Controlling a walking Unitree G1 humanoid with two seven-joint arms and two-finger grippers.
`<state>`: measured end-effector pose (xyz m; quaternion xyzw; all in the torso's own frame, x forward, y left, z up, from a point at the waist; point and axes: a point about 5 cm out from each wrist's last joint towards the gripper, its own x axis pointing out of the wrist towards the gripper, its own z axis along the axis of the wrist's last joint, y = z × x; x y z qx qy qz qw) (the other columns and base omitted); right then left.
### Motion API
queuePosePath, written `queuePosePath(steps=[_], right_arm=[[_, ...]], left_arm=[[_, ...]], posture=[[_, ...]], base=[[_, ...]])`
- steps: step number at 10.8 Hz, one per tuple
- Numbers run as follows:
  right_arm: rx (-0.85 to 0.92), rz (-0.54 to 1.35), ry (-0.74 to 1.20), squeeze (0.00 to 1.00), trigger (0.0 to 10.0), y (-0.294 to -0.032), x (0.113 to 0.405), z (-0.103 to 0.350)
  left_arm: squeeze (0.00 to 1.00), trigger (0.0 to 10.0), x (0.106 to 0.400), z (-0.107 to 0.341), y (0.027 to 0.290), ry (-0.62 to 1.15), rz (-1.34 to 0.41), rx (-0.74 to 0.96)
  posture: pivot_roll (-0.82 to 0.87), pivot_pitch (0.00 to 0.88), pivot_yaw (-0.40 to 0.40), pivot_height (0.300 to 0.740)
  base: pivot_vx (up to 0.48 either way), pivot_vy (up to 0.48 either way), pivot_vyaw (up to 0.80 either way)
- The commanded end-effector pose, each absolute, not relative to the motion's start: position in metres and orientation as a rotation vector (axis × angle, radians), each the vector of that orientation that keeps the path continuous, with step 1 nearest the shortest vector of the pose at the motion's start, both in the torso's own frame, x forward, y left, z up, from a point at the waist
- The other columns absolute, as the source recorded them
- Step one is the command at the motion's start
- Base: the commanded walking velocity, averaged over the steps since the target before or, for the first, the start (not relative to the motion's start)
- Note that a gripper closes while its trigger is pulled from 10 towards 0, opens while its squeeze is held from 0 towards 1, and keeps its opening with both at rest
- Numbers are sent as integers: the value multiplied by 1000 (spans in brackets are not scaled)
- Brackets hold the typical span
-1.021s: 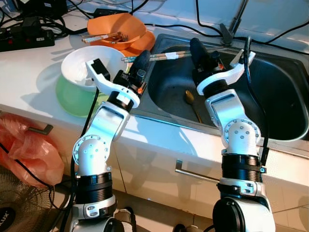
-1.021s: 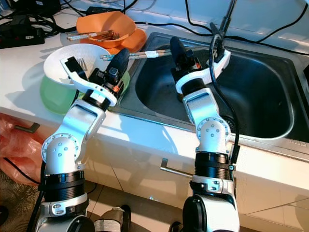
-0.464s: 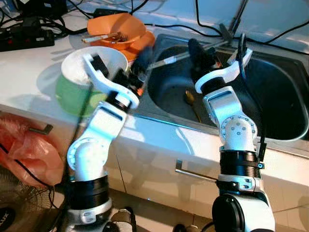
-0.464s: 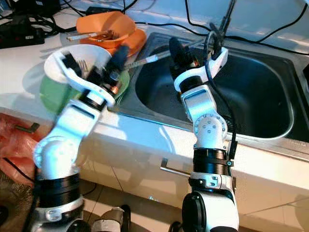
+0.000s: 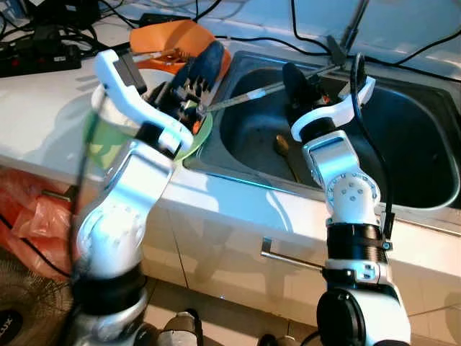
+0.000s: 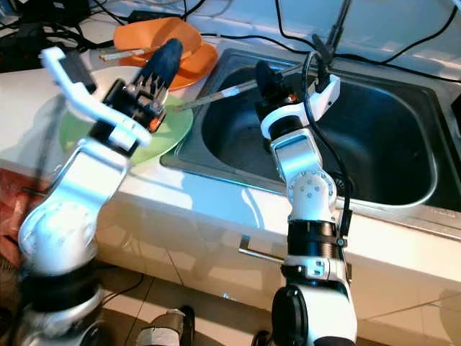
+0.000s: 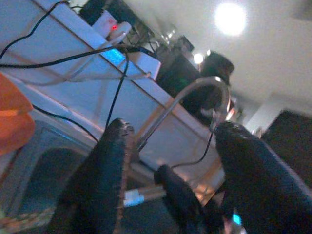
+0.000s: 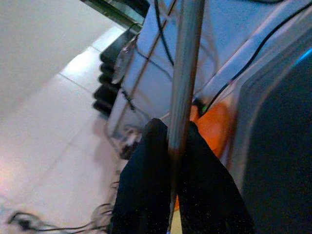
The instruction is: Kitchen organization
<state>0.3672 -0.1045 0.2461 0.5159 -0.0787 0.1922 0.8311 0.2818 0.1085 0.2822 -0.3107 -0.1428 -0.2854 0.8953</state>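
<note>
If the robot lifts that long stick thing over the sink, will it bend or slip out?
The stick looks straight and thin, so it is probably stiff and light. The right gripper pinches it near one end, with most of its length reaching out toward the left gripper, so it may swing or tip down. Its smooth surface could slip a little.

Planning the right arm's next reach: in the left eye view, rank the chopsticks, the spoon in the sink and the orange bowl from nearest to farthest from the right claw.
1. Chopsticks: gripped in the right claw itself.
2. Spoon: on the sink floor, just below the claw.
3. Orange bowl: on the counter, far to the robot's left.
</note>
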Motion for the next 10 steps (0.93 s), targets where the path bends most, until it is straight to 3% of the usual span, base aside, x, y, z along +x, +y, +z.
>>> queuePosePath(steps=[1, 2, 3, 6, 7, 8, 10], right_arm=[[1043, 392, -198, 0, 0, -109, 370, 251], [923, 331, -208, 0, 0, -121, 375, 247], [882, 308, -205, 0, 0, -126, 378, 245], [526, 203, -144, 0, 0, -147, 392, 222], [460, 222, -85, 0, 0, -145, 393, 210], [338, 263, 5, 0, 0, -140, 391, 188], [245, 313, 70, 0, 0, -135, 389, 170]], left_arm=[[1000, 10000, 274, 279, 105, -288, -627, -569], [1000, 10000, 265, 264, 105, -239, -675, -438], [1000, 10000, 263, 260, 104, -218, -694, -415], [1000, 10000, 261, 242, 96, -126, -793, -197], [427, 10000, 263, 241, 95, -113, -803, -150], [0, 10000, 269, 237, 94, -94, -802, -78], [0, 10000, 272, 235, 93, -80, -802, -37]], posture=[[212, 127, -38, 740], [219, 128, -41, 740], [227, 127, -45, 740], [234, 121, -43, 740], [234, 120, -42, 740], [230, 120, -34, 740], [227, 123, -28, 740]], base=[[0, 0, 0], [0, 0, 0], [0, 0, 0], [0, 0, 0], [0, 0, 0], [0, 0, 0], [0, 0, 0]])
